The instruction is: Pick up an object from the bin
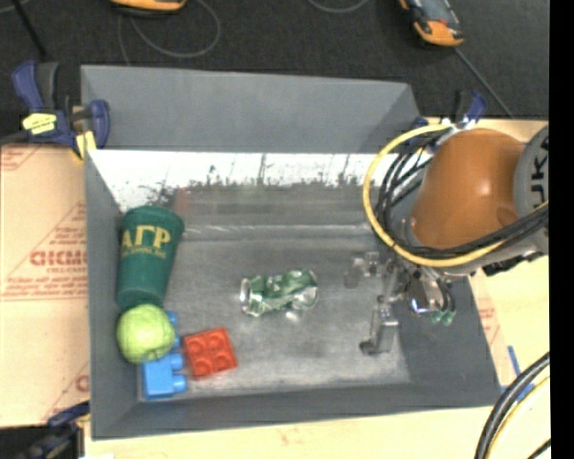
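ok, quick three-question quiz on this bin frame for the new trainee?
1. What colour are the letters on the green cup?
2. True or false: in the camera view the red brick lies to the right of the blue brick.
3. Which thing lies nearest the jaws? A) green cup B) crumpled green-and-white wrapper C) green ball

Key: 1 yellow; 2 true; 3 B.
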`<state>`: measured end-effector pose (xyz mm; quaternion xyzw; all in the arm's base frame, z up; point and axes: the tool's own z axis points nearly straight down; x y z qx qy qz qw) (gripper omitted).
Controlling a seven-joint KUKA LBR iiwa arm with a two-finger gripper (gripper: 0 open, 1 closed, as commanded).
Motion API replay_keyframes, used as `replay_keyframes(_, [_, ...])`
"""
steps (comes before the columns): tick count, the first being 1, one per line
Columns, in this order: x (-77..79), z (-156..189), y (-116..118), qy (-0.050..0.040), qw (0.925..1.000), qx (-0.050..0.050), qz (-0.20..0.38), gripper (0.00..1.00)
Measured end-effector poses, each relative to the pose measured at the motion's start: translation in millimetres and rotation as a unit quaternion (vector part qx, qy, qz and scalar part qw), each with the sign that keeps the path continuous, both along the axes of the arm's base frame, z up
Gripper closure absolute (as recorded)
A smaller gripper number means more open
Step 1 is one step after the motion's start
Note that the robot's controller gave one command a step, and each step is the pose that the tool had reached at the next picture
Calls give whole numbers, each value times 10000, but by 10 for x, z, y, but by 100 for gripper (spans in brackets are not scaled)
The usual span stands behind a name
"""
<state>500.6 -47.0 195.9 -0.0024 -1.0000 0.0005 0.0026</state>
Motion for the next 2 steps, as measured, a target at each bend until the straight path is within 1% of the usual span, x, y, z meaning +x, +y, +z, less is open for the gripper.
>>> replay_keyframes(1, [8, 40, 1, -32, 10000, -4, 6, 0])
replay_keyframes(2, [426, -147, 504, -60, 10000, 1, 19, 0])
